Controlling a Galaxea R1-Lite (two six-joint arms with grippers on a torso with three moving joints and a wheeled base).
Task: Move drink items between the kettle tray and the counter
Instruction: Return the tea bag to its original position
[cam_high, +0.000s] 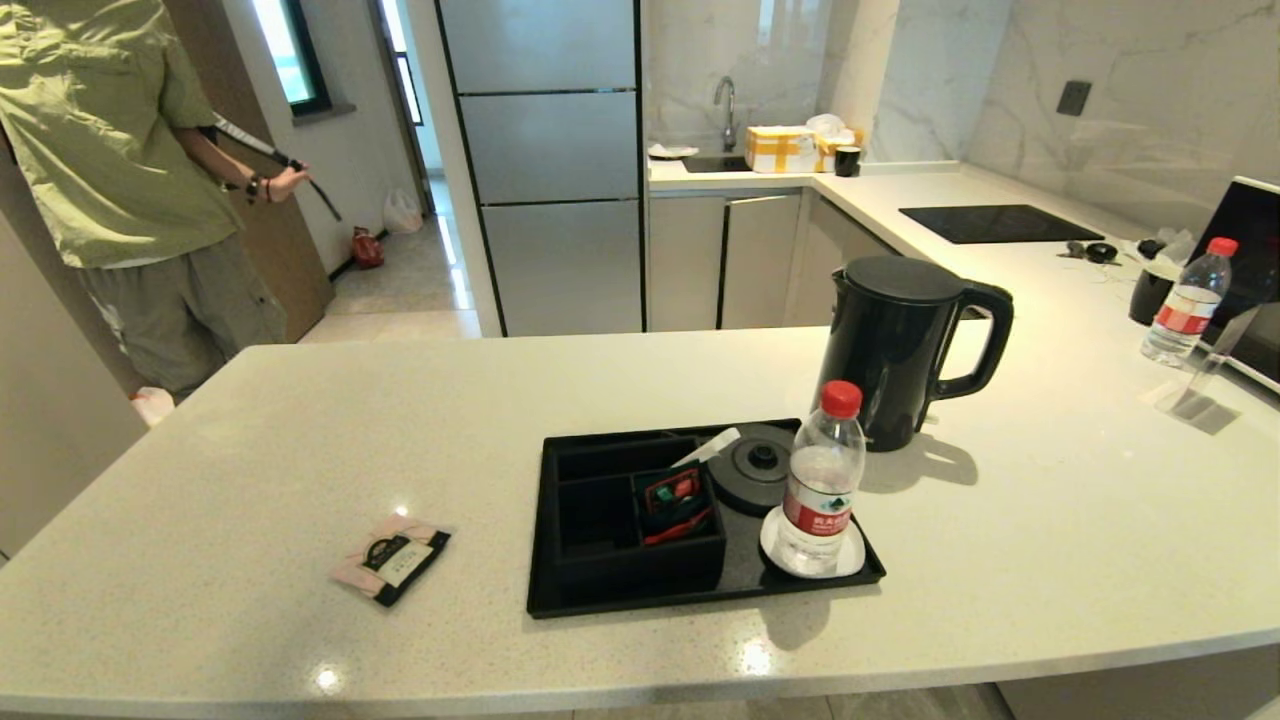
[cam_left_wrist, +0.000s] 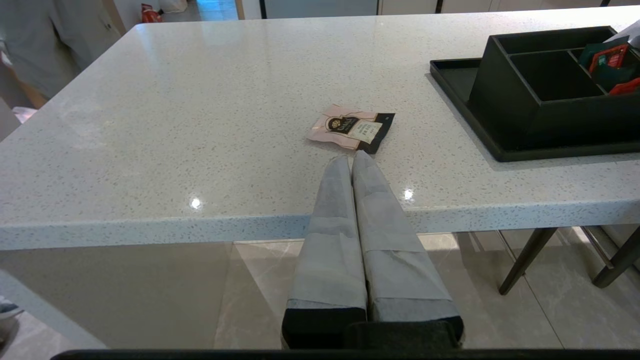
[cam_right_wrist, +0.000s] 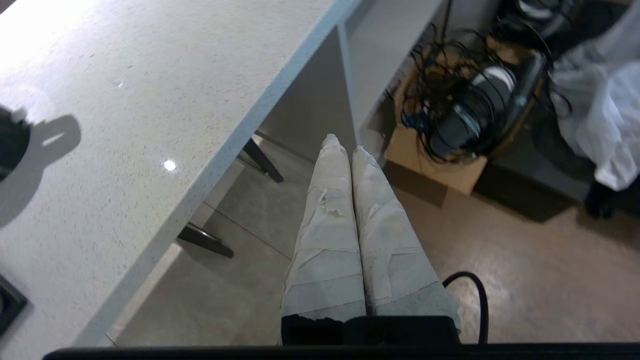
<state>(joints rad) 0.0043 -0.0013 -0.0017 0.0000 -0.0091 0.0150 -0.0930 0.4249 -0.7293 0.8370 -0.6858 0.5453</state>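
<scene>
On the off-white counter (cam_high: 300, 420) sits the black kettle tray (cam_high: 640, 595). A red-capped water bottle (cam_high: 822, 480) stands on the tray's white coaster (cam_high: 852, 556). The round kettle base (cam_high: 752, 468) is bare. Just behind the tray, on the counter, stands the black kettle (cam_high: 890, 345). A pink-and-black sachet (cam_high: 391, 558) lies on the counter to the tray's left, also seen in the left wrist view (cam_left_wrist: 351, 128). My left gripper (cam_left_wrist: 351, 158) is shut and empty, off the front edge, pointing at the sachet. My right gripper (cam_right_wrist: 343, 143) is shut and empty, past the counter edge over the floor.
Red-and-green packets (cam_high: 675, 500) fill one tray compartment. A second bottle (cam_high: 1187, 302) and a black glass hob (cam_high: 998, 222) are at the far right. A person in green (cam_high: 110, 170) stands at the far left. A box of cables (cam_right_wrist: 465, 115) sits on the floor.
</scene>
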